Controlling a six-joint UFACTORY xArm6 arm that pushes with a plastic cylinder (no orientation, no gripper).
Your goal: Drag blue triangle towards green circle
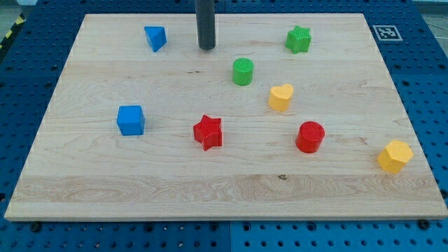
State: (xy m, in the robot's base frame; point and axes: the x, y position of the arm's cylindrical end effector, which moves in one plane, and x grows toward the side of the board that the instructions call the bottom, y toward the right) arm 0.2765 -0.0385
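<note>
The blue triangle (155,38) lies near the board's top left. The green circle (243,71) stands right of centre in the upper half, well to the right of and below the triangle. My tip (206,47) rests on the board between them, right of the blue triangle with a gap, and up-left of the green circle. It touches neither block.
A green star (298,39) is at the top right. A yellow heart (281,97) lies below-right of the green circle. A blue cube (131,120), a red star (208,132), a red circle (310,136) and a yellow hexagon (395,155) lie lower down on the wooden board (84,189).
</note>
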